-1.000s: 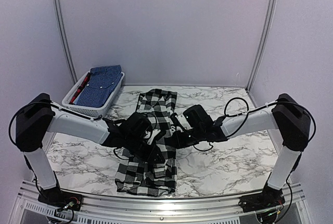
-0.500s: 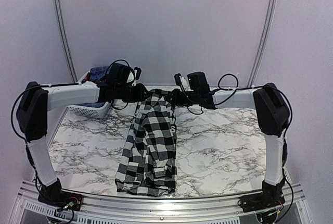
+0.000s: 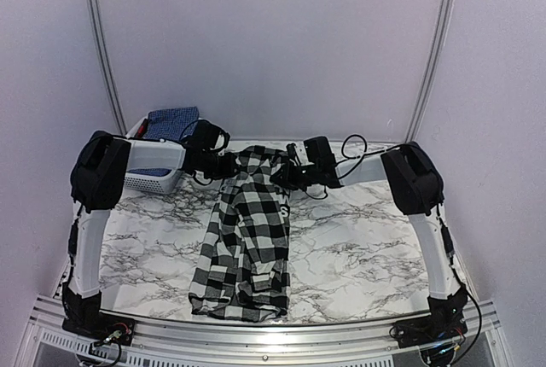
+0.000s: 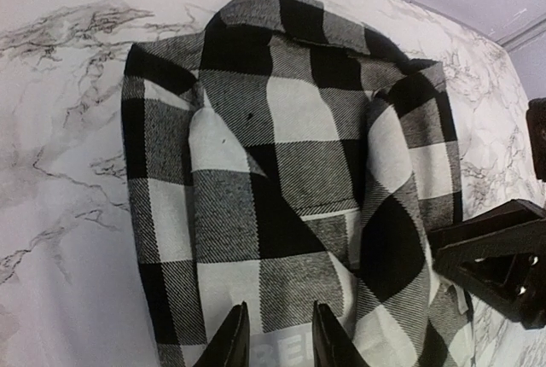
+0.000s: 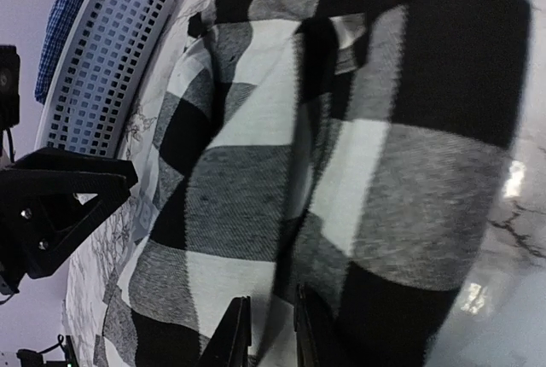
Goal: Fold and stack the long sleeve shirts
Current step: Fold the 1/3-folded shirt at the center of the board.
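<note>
Only wrist cams show it: L fingers point(image 4: 232, 346), R fingers point(image 5: 232, 337) empty over checked shirt point(image 3: 247, 230).

Overhead, I've got both arms stretched far out, meeting near the upper middle of the frame. The left arm point(image 3: 102, 179) stands up the left side, folds at the elbow, and its forearm runs right. The right arm point(image 3: 414, 183) mirrors it from the right side. The wrists sit roughly level, pointing at each other. The left gripper point(image 4: 277, 341) pokes in at the bottom edge of its wrist view, jaws nearly together, empty above the checked shirt point(image 4: 281, 171). The right gripper point(image 5: 269, 333) is the same deal, with a narrow gap and no cloth clamped between.
</note>
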